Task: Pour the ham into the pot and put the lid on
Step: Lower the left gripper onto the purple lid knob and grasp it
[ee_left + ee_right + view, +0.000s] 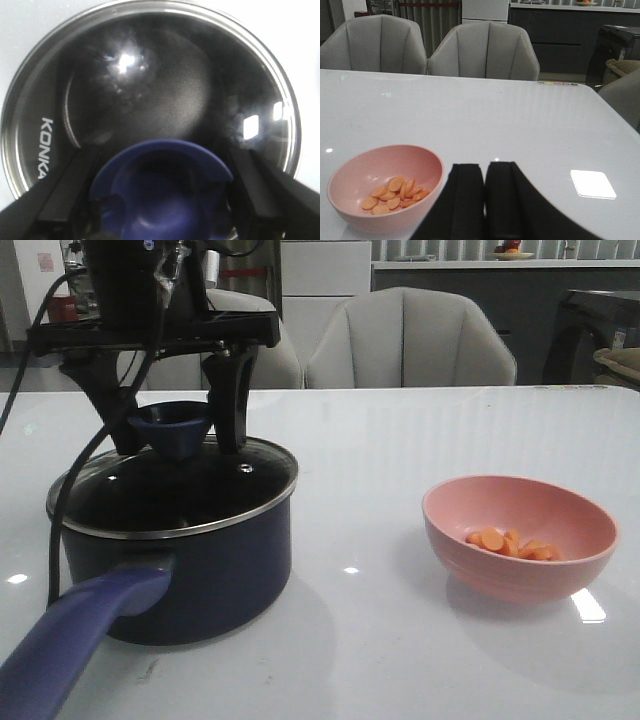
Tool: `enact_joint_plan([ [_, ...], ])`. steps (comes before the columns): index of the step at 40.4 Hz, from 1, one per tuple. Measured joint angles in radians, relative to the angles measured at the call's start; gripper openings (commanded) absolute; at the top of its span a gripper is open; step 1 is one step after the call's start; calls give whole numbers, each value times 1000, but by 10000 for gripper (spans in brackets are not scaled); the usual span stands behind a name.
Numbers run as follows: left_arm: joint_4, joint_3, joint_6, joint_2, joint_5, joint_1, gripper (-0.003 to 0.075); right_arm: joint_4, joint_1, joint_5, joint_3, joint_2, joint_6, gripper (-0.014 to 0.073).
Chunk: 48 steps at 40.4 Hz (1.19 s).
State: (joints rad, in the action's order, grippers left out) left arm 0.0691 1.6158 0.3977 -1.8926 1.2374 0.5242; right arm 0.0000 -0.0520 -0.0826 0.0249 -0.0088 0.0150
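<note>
Two black fingers of the left gripper [178,430] stand apart either side of the flared blue knob, seemingly not yet pinching it; the right gripper [484,192] has its jaws pressed together, empty, near the pink bowl [350,210]. Dark glass with a steel rim, the lid [215,490] sits on the navy pot [220,575], so uncovering looks to be the step at hand: clamp the knob, lift straight. Flat, orange ham [512,543] slices lie in the smooth bowl.

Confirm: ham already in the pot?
No. The ham lies in the pink bowl, and the lid sits on the pot.
</note>
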Motion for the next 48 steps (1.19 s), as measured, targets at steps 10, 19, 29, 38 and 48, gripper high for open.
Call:
enact_joint_plan([
  [10,0,20,2,-7,16,0,501,0,0,0,0,0,0,162],
  [19,-2,73,2,-30,14,0,501,0,0,0,0,0,0,162],
  [29,-2,80,2,-33,8,0,473,0,0,0,0,0,0,162],
  [38,-2,80,-15,-33,8,-2,352,0,0,0,0,0,0,162],
  [48,3,67,-28,-31,-3,-4,353,0,0,0,0,0,0,162],
])
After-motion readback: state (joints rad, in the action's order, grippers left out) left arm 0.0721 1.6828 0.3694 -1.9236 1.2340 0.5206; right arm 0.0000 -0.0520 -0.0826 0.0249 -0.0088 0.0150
